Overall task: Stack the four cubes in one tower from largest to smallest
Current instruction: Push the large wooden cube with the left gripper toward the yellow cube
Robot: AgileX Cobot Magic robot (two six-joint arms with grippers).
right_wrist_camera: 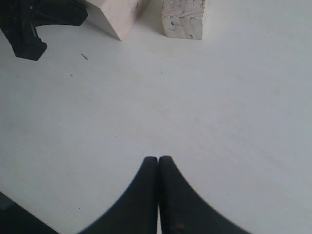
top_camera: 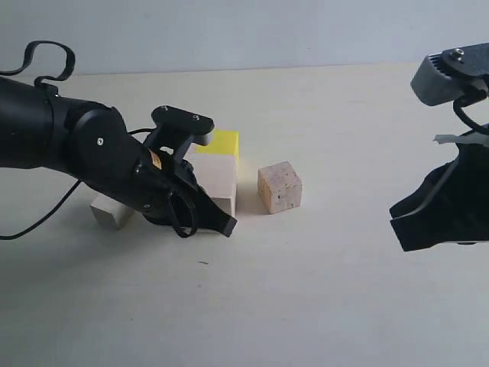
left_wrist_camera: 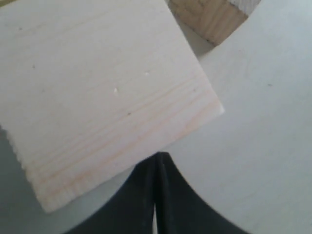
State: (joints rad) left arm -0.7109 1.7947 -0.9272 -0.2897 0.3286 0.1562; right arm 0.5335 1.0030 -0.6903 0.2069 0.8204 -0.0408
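The large pale wood cube [top_camera: 221, 186] stands mid-table, and the bright yellow cube [top_camera: 220, 142] sits right behind it. The speckled tan cube [top_camera: 280, 187] stands apart to its right. The greyish-white cube [top_camera: 109, 212] lies to the left, partly hidden under my left arm. My left gripper [top_camera: 225, 225] is shut and empty, its tip low at the pale cube's front corner [left_wrist_camera: 107, 92]. Its jaws [left_wrist_camera: 158, 158] press together. My right gripper [top_camera: 399, 222] hovers far right, shut on nothing [right_wrist_camera: 158, 160]. Across bare table it faces the tan cube [right_wrist_camera: 184, 19] and the pale cube [right_wrist_camera: 119, 17].
The tabletop [top_camera: 321, 306] is pale and plain, with a light wall behind. The bulky left arm [top_camera: 84, 149] covers the area left of the cubes. A corner of another wood cube [left_wrist_camera: 209, 17] shows beyond the pale cube in the left wrist view.
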